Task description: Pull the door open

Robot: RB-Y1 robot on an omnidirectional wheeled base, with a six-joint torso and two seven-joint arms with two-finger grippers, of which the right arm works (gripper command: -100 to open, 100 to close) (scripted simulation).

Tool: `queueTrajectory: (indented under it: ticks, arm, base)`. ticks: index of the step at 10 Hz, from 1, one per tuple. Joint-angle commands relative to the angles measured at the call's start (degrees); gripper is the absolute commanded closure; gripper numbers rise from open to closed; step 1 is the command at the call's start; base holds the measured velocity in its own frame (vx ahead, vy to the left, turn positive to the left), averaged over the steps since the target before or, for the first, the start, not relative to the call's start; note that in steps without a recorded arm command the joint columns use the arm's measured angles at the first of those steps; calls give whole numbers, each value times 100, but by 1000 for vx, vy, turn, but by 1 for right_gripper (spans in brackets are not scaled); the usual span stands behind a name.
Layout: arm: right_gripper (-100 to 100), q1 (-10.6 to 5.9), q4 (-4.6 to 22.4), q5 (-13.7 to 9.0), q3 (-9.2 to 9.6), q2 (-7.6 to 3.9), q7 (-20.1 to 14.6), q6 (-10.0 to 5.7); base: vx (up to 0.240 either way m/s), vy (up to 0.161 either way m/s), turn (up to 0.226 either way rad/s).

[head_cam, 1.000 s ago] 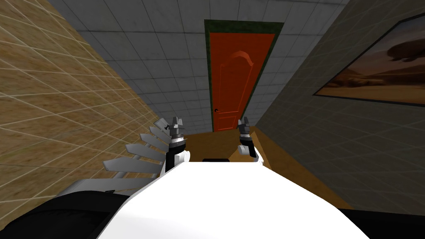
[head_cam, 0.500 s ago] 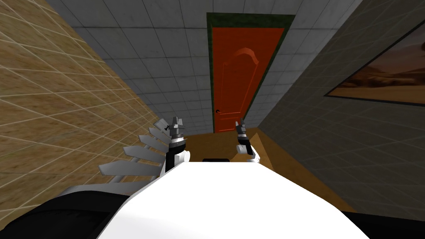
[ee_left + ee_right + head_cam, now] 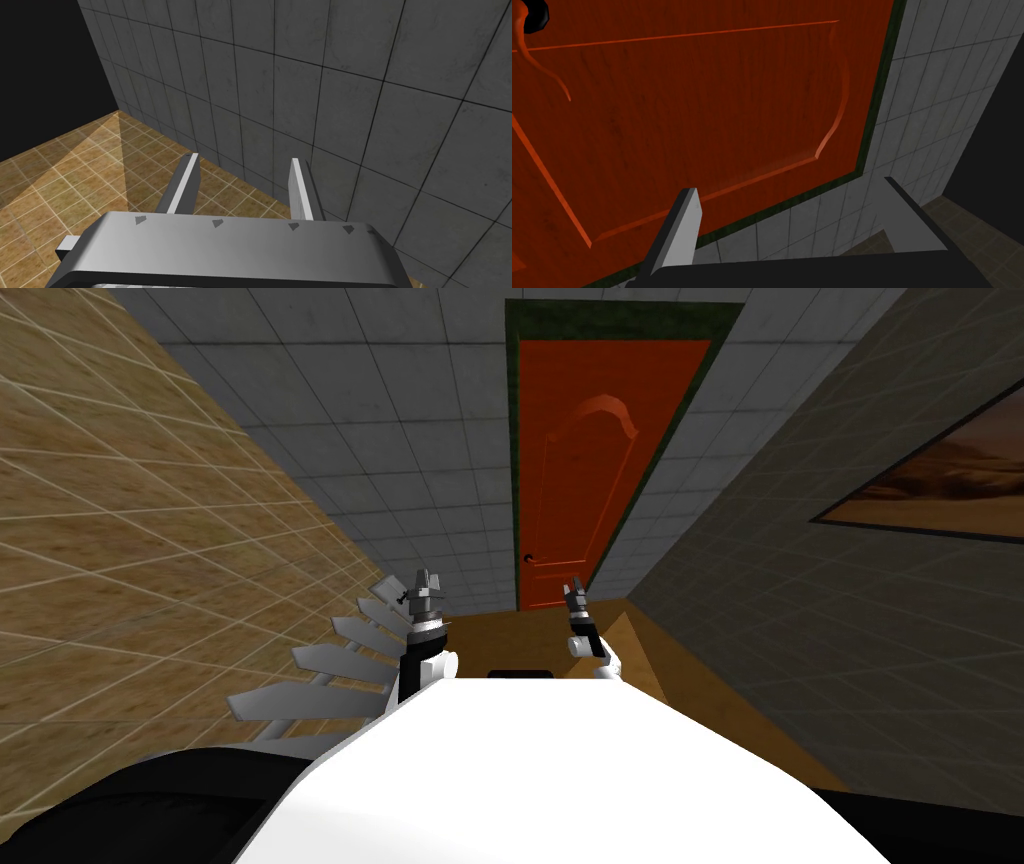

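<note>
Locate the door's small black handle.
Head view: the small black handle sits at the left edge of the red-orange panelled door, up-left of the right gripper.

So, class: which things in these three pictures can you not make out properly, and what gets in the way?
- Door handle: too small in the head view for its shape; cut off by the corner in the right wrist view.
- Framed picture: cut off by the head view's right edge.
- White finned fixture: partly hidden behind the left hand and its arm, head view.
</note>
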Motion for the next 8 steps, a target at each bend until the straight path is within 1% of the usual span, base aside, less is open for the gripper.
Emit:
queueTrajectory:
  ticks: [1, 5, 6, 8]
  arm:
    - [-100, -91, 245, -32, 36, -30, 3, -16]
    - [-100, -414, 960, -151, 140, -158, -23, -64]
    - [-100, -414, 1018, -151, 140, -158, -23, -64]
    - [-100, -572, 1395, -209, 191, -219, -36, -88]
  base:
    - [65, 28, 24]
    - [98, 31, 36]
    - [73, 12, 15]
    - [67, 19, 27]
